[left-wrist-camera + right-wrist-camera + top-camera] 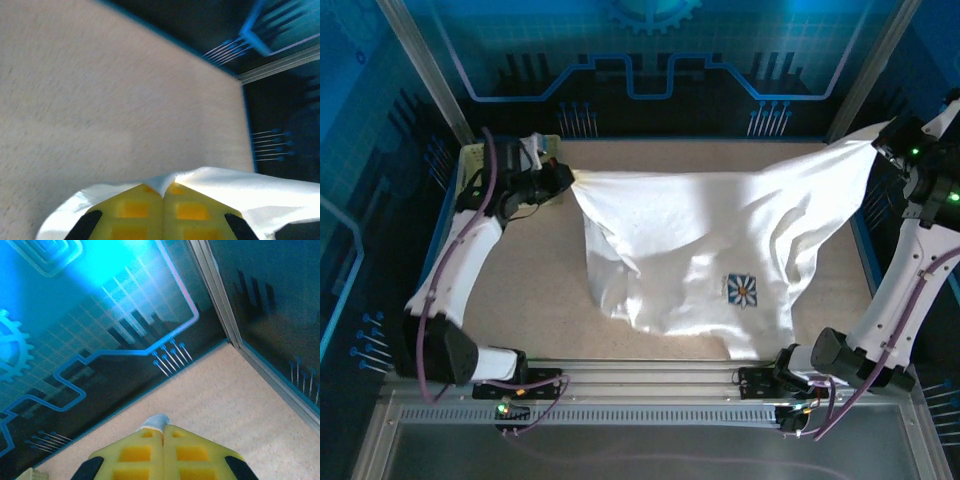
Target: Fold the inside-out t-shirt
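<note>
Pinching, left gripper (565,180): jaws together on an edge of the t-shirt (690,230); in the left wrist view the left gripper (162,192) has its yellow fingers (130,215) pressed tight, with the white t-shirt (260,195) spilling out on both sides of them.
Right gripper (878,145): jaws likewise closed on cloth; in its own wrist view the right gripper (162,430) shows only a small nub of the t-shirt (156,421) poking out at the tips, so the hold looks shallow.
Gripper places: left one far left, just beside the basket (475,160); right one far right, raised near the enclosure post.
T-shirt: pulled into a taut upper line between the two grippers across the far half of the table (540,300); the body sags from that line and bunches on the surface at near centre, printed graphic (742,290) facing up.
Step in hand: by my reading, stretching the garment out wide, before any fold.
Next move calls for: both arms lowering together and drawing the cloth flat without slackening the span; the bunched near part needs to smooth out first.
Risk: the thin right-hand pinch could slip under more tension.
</note>
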